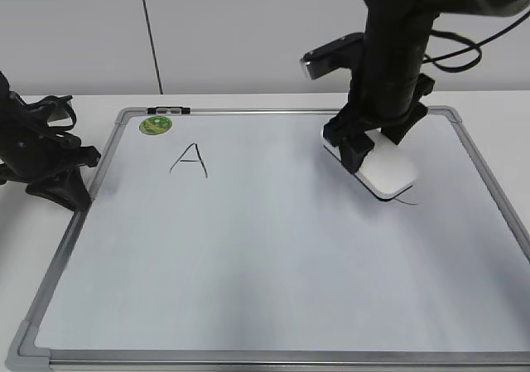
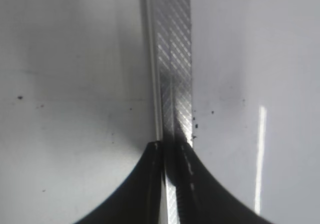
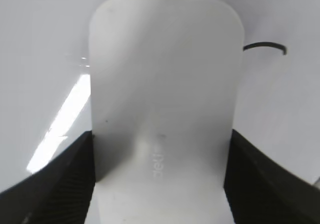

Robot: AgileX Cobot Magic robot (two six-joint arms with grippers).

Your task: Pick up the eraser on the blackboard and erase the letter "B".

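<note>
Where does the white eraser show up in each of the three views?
Exterior view: the white rounded plastic eraser is held right of centre over the white glossy whiteboard, in the right gripper.
Left wrist view: not in it.
Right wrist view: centre, between the black jaws.
Shared landmark: the black marker stroke beside the eraser.

The eraser (image 1: pixel 387 172) hides all but a short black stroke (image 1: pixel 406 200) on the blackboard (image 1: pixel 273 264); which letter it belongs to cannot be told.
</note>
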